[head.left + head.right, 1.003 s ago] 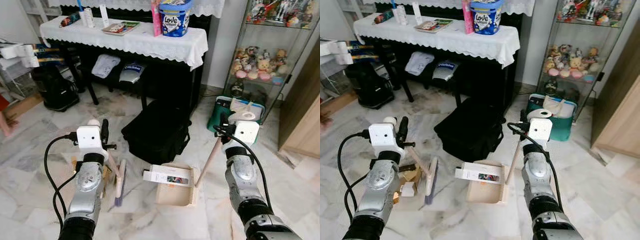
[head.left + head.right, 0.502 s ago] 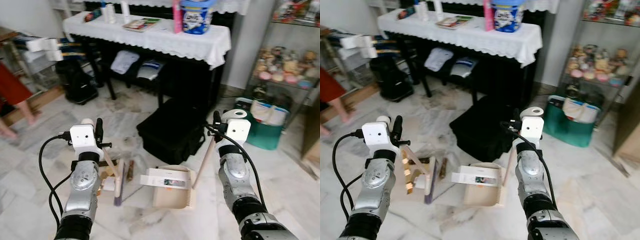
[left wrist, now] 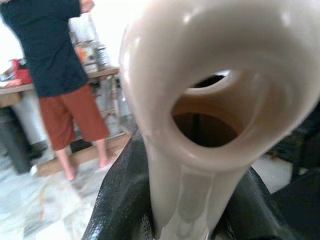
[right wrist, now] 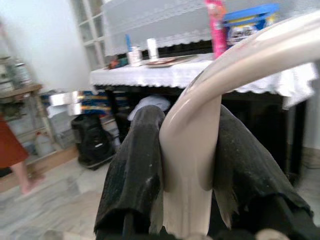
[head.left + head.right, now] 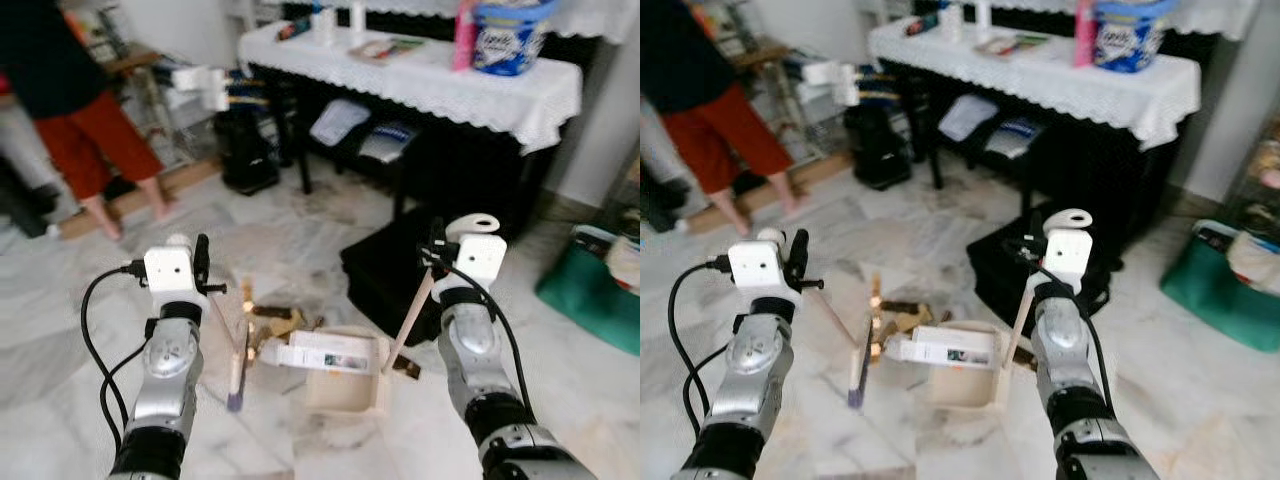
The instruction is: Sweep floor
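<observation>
- On the marble floor (image 5: pixel 90 300) in front of the robot: beige dustpan (image 5: pixel 345 378) lying flat, a white box (image 5: pixel 325 353) across its far-left part, touching it.
- Just beside the dustpan, on the robot's left: small pile of brown and gold scraps (image 5: pixel 270 320).
- Left gripper (image 3: pixel 165 210): jaws clenched on the brush handle (image 3: pixel 200 115), black fingers (image 3: pixel 117 200) pressed to both sides of the cream looped end.
- Brush (image 5: pixel 236 372) slants down from the left arm; its head sits by the floor next to the scraps. Whether it touches the floor, cannot tell.
- Right gripper (image 4: pixel 187 165): jaws clenched on the dustpan handle (image 4: pixel 192 140), fingers (image 4: pixel 132 165) squeezing the cream shaft.
- Dustpan's long handle rises tilted from the pan's right rear corner up to the right arm.
- Behind the dustpan: black bag (image 5: pixel 385 275) on the floor, near.
- Further back: piano (image 5: pixel 420 85) with white lace cloth, carrying a blue tub (image 5: pixel 512 35), a pink bottle (image 5: pixel 463 35) and a book.
- Far left: person (image 5: pixel 70 110) in dark top and red shorts, standing barefoot, well apart from the sweeping spot.
- Green bin (image 5: pixel 600 290) at right edge, blurred.
</observation>
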### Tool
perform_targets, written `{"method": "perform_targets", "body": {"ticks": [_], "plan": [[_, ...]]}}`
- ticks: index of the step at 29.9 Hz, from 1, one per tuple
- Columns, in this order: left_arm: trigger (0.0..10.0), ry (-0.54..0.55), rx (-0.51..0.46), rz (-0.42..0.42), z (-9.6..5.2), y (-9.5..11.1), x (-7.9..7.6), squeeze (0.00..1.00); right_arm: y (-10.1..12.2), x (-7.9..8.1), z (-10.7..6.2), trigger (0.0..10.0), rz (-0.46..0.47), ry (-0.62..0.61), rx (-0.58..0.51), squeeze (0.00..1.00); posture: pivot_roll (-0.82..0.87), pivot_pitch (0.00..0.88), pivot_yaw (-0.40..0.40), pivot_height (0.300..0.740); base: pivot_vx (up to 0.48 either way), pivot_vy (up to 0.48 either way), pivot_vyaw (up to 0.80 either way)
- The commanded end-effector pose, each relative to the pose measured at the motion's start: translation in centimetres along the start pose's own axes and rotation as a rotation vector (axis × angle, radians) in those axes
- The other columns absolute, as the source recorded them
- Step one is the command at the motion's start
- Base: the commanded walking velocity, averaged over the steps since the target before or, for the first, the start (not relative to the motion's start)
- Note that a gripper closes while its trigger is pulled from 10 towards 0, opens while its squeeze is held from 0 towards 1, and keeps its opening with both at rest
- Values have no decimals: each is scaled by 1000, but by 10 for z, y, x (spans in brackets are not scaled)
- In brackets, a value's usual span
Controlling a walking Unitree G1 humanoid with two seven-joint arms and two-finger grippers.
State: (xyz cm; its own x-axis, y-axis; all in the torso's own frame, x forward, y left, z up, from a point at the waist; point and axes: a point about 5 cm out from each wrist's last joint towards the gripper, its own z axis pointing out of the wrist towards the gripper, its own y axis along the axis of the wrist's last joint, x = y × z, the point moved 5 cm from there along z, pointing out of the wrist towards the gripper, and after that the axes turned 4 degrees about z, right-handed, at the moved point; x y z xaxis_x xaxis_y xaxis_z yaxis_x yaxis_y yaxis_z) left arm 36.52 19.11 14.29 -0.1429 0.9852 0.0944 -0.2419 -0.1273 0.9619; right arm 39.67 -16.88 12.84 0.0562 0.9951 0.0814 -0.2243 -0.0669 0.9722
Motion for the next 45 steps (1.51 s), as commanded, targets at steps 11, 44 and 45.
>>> {"method": "perform_targets", "body": {"ticks": [11,44,45], "plan": [[10000,30,-58,31,3,14,14,0,24,20,12,10000,25,54,-79,0,2,0,99,740,0,0,800],[10000,41,-42,44,0,12,17,0,22,25,10,10000,34,76,-73,0,5,0,102,740,0,0,633],[10000,42,-41,44,0,11,17,0,23,25,10,10000,35,76,-74,0,6,0,101,740,0,0,800]]}}
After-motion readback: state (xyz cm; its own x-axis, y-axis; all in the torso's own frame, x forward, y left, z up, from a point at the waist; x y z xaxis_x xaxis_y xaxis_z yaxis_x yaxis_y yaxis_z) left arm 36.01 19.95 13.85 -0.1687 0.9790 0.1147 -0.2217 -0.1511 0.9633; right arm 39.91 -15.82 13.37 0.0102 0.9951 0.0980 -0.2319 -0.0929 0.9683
